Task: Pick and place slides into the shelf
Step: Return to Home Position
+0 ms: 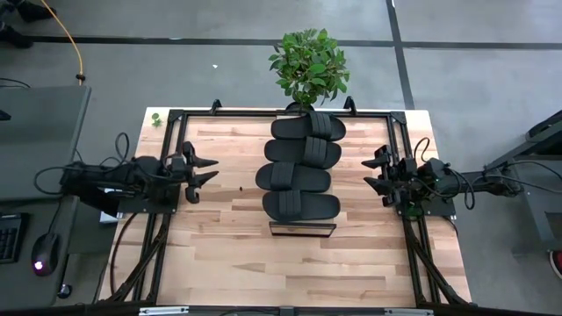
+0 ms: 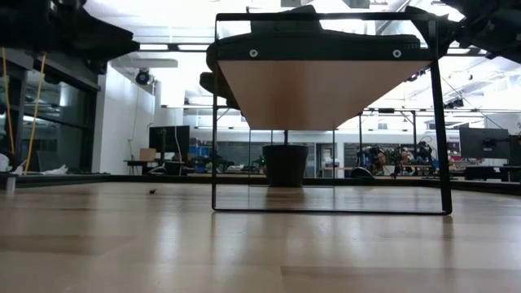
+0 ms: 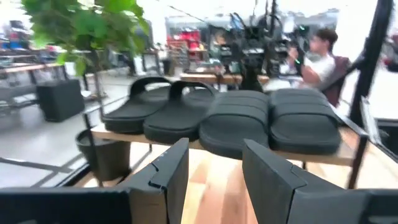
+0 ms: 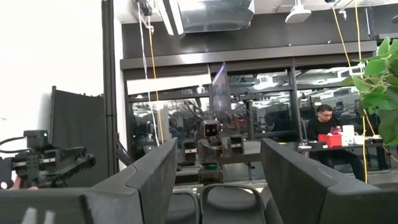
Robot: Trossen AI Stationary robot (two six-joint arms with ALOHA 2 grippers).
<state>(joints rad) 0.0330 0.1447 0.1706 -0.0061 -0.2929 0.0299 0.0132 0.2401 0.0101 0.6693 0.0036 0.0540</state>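
We see four matte black slides [image 1: 301, 204] on the long light-wood shelf [image 1: 302, 229]. Flanking it, left gripper [image 1: 213, 169] and right gripper [image 1: 366, 173] are both partly open.

Even, bright overhead light covers the tabletop [image 1: 228, 254]; the ceiling [image 2: 175, 32] glares white in the low view, backlighting the shelf [image 2: 326, 89] and leaving the slides [image 2: 277, 28] dark.

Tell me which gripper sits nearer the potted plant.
Right. The potted plant stands beyond the far end of the row of slides. The right gripper waits close off that row's right side; the left gripper waits farther out on its left.
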